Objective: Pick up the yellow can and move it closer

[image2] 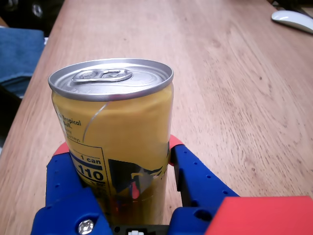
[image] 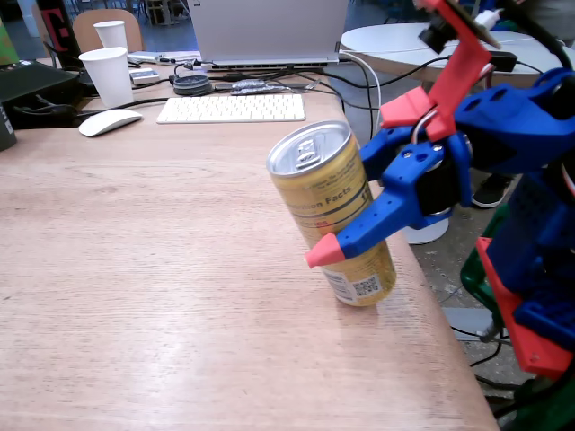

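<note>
The yellow can (image: 325,193) leans with its silver top toward the left of the fixed view, near the table's right edge. Its base, with a white QR patch, is at or just above the wood; I cannot tell if it touches. My blue gripper (image: 340,235) with red fingertips (image: 322,255) is shut on the can's lower half, reaching in from the right. The wrist view shows the yellow can (image2: 122,127) filling the space between both jaws of the gripper (image2: 117,147), pull-tab top facing the camera.
At the back stand a white paper cup (image: 109,75), a second cup (image: 111,34), a white mouse (image: 108,121), a white keyboard (image: 232,108), cables and a laptop (image: 269,31). The table edge (image: 440,310) runs just right of the can.
</note>
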`<action>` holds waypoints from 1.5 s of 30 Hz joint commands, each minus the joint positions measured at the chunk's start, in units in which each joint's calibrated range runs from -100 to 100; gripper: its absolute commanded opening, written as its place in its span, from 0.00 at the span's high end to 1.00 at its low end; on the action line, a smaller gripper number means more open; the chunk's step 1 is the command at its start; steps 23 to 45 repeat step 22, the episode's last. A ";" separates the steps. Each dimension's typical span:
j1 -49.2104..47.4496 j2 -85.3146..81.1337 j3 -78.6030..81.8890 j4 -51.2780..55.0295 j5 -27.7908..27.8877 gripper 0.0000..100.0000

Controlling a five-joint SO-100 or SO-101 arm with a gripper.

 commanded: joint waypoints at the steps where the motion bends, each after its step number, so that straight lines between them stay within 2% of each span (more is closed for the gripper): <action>1: 0.21 -1.15 0.52 -1.95 -0.15 0.79; 45: 0.04 -0.38 0.52 -1.95 -0.54 0.79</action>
